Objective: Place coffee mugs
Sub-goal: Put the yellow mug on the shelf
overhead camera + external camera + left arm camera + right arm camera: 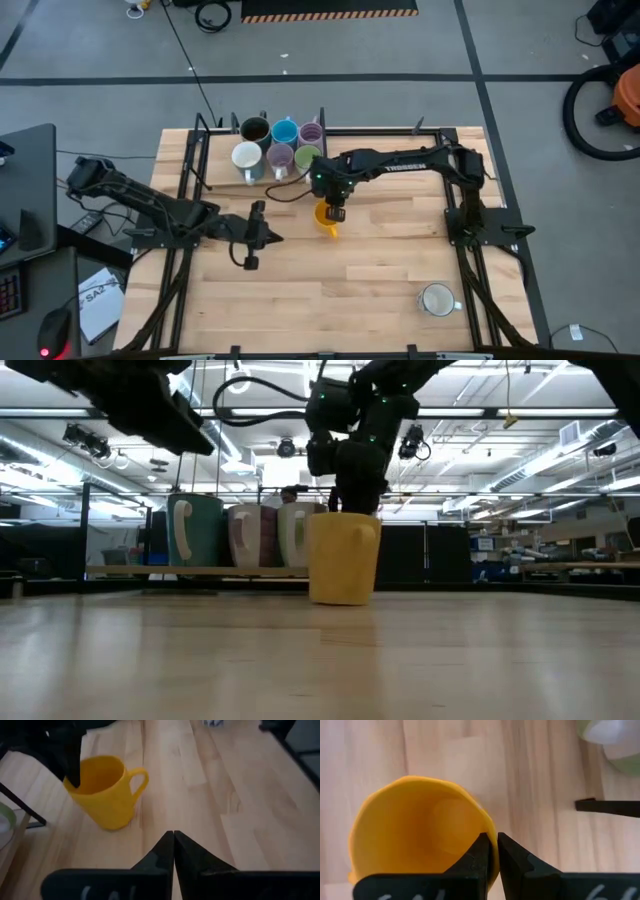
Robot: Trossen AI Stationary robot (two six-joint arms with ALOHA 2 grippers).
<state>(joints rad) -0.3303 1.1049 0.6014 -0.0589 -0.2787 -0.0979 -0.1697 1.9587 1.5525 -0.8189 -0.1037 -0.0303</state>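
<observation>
A: From above, the right gripper (pixel 334 212) pinches the orange mug (pixel 327 217) by its rim, just in front of the mug cluster (pixel 278 147); one white mug (pixel 437 299) sits far off.

B: Low view: base near the table (pixel 320 660). Lower it level, then release.

A: Left gripper (pixel 173 841): fingers together, idle.

The wooden table (pixel 380 290) carries eight mugs (pixel 279 147).

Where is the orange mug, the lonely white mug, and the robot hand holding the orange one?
orange mug (pixel 102 795): left wrist view, its side wall.
white mug (pixel 437 299): high view, its open top.
right gripper (pixel 493 851): right wrist view, between fingertips pinching the rim.
</observation>
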